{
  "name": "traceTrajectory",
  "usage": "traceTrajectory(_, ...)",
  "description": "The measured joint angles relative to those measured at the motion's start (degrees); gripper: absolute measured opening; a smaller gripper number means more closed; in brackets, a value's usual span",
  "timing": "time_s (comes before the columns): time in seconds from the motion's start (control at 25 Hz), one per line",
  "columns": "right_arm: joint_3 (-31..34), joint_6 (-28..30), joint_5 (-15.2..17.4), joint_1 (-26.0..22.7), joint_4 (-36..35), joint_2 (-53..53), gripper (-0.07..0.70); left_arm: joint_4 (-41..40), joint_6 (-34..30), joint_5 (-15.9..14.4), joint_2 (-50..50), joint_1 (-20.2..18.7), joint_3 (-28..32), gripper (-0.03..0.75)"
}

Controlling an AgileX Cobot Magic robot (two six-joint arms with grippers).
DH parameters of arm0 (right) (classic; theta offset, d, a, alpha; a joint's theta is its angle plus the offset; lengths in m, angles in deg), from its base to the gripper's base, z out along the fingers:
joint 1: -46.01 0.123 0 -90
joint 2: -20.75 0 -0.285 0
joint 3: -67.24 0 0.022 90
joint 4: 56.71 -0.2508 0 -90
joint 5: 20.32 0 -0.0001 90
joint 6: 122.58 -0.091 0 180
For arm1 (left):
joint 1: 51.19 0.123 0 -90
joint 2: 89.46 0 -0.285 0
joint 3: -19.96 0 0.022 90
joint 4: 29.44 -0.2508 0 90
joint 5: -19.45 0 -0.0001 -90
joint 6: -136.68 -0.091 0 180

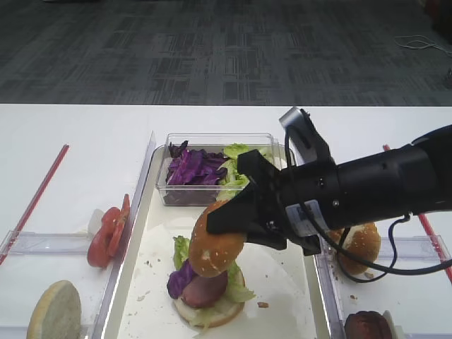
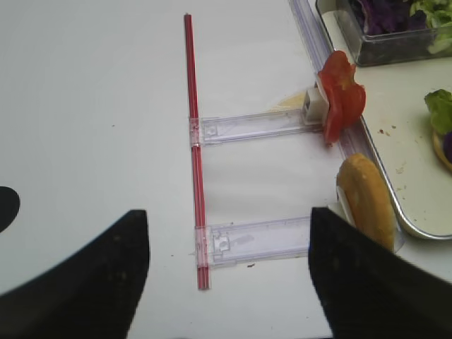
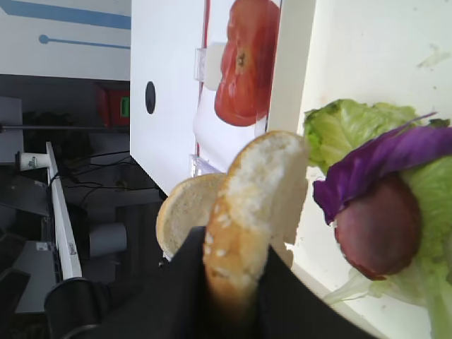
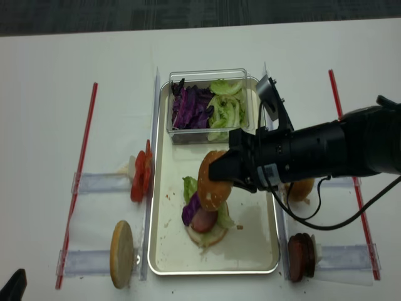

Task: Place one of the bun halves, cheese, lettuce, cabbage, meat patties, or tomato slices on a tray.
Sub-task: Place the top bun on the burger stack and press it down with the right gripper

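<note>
Golden-brown speckled bun top (image 1: 217,244) is clamped edge-on in the right tool (image 1: 229,220) — black fingers (image 3: 180,282) pinch its rim from both sides, bun tilted on its side. It hangs over the middle of the tray (image 1: 141,233), just above the stack there and apart from it in the wrist view: bottom bun (image 1: 208,311), lettuce (image 1: 182,248), purple cabbage (image 1: 180,279), meat patty (image 1: 206,289). Right arm reaches in from the right across the tray rim.

Tomato slices (image 1: 107,233) stand stacked on edge in a narrow clear side tray (image 1: 42,244) left of the main tray. Pale flat-faced bun half (image 1: 55,311) stands on edge in the lower left side tray. Clear plastic box (image 1: 215,169) at the tray's far end holds more cabbage and lettuce. On the right, partly behind the arm, another bun (image 1: 361,240); dark patty (image 1: 367,326) below it.

Left tool (image 2: 229,272) — only seen from its wrist camera, two dark fingers spread wide, nothing between them, hovering over the white desk (image 1: 78,134) near the red strip (image 2: 194,155).
</note>
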Motion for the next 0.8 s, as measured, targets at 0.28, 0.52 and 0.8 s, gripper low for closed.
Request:
traceTrajectory(0.28, -0.37, 0.0, 2.03, 1.49, -0.2, 4.98, 0.139, 0.0, 0.0, 0.0, 0.0, 0.0, 0.0, 0.481)
traceTrajectory(0.52, -3.94, 0.0, 5.83, 1.56, -0.49, 9.21, 0.138, 0.0, 0.0, 0.0, 0.0, 0.0, 0.0, 0.481)
traceTrajectory(0.8, -4.18, 0.0, 6.21, 1.63, -0.61, 12.33, 0.138, 0.0, 0.0, 0.0, 0.0, 0.0, 0.0, 0.481)
